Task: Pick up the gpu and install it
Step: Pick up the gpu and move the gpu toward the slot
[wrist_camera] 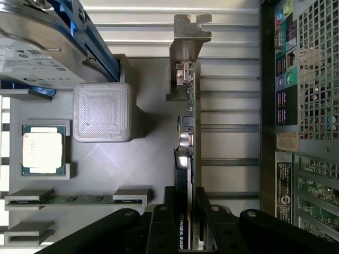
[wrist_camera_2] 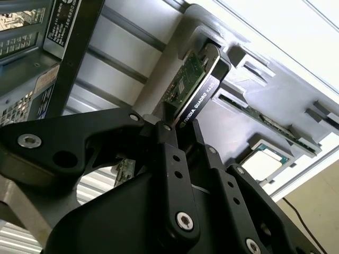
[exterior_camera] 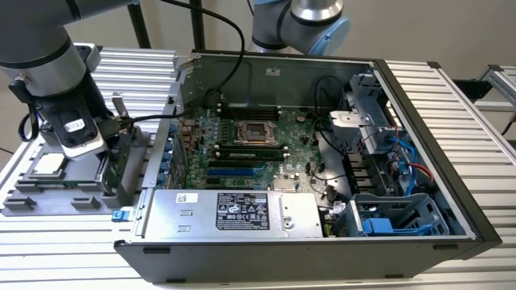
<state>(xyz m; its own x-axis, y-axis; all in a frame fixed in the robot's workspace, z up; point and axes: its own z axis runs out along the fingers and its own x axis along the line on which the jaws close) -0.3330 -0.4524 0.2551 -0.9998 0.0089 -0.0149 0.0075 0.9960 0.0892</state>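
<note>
Grey tray [wrist_camera: 151, 159]: fingers [wrist_camera_2: 168, 159] seemingly clamp gpu [wrist_camera_2: 198, 79] (standing on edge).

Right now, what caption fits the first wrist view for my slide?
Claw gripping the gpu, standing on edge in its gray tray.

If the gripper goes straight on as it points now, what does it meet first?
The gpu, standing on edge in the tray, directly ahead of the gripper; whether they touch is unclear.

Grey arm [exterior_camera: 40, 54] pointing down; hand [wrist_camera: 189, 211] fingers pressed against both faces of gpu [wrist_camera: 194, 132].
</note>
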